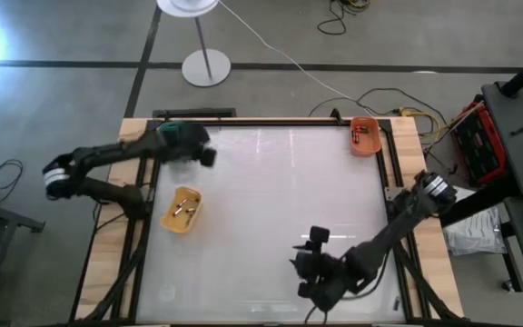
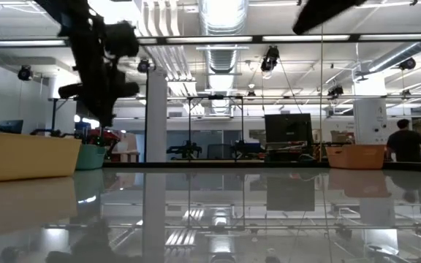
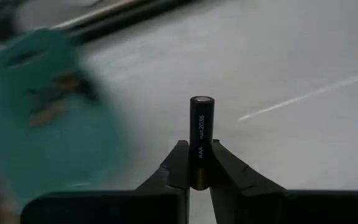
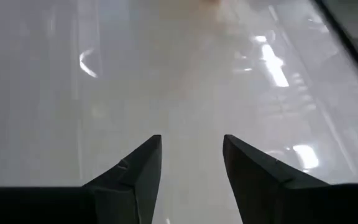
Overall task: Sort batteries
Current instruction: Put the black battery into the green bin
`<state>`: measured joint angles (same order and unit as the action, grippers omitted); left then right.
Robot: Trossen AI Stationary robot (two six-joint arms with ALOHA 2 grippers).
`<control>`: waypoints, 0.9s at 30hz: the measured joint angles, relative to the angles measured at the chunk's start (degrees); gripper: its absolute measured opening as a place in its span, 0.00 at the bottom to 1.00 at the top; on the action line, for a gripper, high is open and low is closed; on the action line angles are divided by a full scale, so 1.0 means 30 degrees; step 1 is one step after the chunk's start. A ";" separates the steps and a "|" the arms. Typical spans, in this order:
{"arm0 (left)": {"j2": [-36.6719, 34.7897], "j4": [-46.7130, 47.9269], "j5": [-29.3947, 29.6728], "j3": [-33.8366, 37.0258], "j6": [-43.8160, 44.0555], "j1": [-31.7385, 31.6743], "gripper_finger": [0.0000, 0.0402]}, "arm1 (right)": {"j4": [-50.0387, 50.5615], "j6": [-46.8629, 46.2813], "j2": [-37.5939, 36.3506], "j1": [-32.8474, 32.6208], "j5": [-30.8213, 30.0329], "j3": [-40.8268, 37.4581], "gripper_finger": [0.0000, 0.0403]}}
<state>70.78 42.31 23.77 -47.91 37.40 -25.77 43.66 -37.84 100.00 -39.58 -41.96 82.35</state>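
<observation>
A dark AAA battery (image 3: 200,127) sits in my shut left gripper (image 3: 199,152), which hangs above the table's far left (image 1: 207,156), beside the green bin (image 1: 180,136). In the left wrist view the green bin (image 3: 42,112) is a blur beside the battery. A few batteries (image 1: 184,207) lie in the yellow bin (image 1: 167,218), and some (image 1: 361,134) lie in the orange bin (image 1: 370,145). My right gripper (image 4: 191,149) stands open over bare table near the front edge (image 1: 302,263), with nothing between its fingers. My left gripper pinches the battery's lower part (image 3: 199,168) between its two fingertips. The battery stands across the fingers, its flat end (image 3: 201,99) facing up toward the wrist camera. It is lifted clear of the table, and the fingers slant downward.
The white tabletop (image 1: 280,200) lies between the bins. The green bin (image 2: 90,155) and orange bin (image 2: 355,155) show along the table's far side in the low view, the yellow bin nearer at the left. A lamp stand (image 1: 205,65) and cables lie on the floor beyond the table.
</observation>
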 joint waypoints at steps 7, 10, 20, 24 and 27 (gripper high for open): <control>0.2893 0.1728 -0.2300 -0.2073 -0.2214 -0.7074 0.03 | 0.0493 -0.0136 0.1700 -0.0910 0.0038 -0.0007 0.37; 0.4606 0.1556 -0.2122 -0.3102 -0.3144 -0.8533 0.03 | 0.0513 -0.0951 0.1977 -0.1030 0.0100 -0.0007 0.35; 0.8708 0.1843 -0.2081 -0.4134 -0.3391 -1.0886 0.03 | 0.1759 -0.2144 0.1690 -0.1361 0.0126 -0.0007 0.37; 0.9402 0.1598 -0.2042 -0.4451 -0.3405 -1.0981 0.03 | 0.2406 -0.3186 0.1678 -0.1467 0.0125 -0.0052 0.38; 0.9834 0.1767 -0.2116 -0.4494 -0.3524 -1.1088 0.03 | 0.2428 -0.4060 0.1678 -0.1836 0.0134 -0.0066 0.39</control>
<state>100.28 47.61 17.42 -61.40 26.83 -59.03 50.94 -50.02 105.03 -45.08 -41.56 82.15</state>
